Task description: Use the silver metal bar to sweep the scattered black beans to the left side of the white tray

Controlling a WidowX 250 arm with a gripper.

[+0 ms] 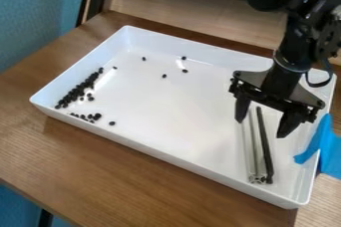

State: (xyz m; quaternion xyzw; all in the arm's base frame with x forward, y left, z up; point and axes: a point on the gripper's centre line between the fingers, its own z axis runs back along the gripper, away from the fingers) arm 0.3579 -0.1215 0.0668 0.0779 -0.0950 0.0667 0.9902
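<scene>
Right of frame: open gripper [261, 128] is hanging over 2 bars [266, 151] in tray [173, 111]; apparently positioning, any grasp likely requiring centred fingers.

Middle of tray [180, 162]: bare floor, wide lane for a low pass.
Left: long bead pile [80, 89] along the wall; small bead cluster [88, 117] on the near side.
Far: scattered beads [164, 76], gaps between; wooden panel [180, 14] upright behind.
Right: light bar [253, 146] and dark bar [265, 146] side by side under gripper [261, 129]; blue tape [331, 151] over rim.
</scene>
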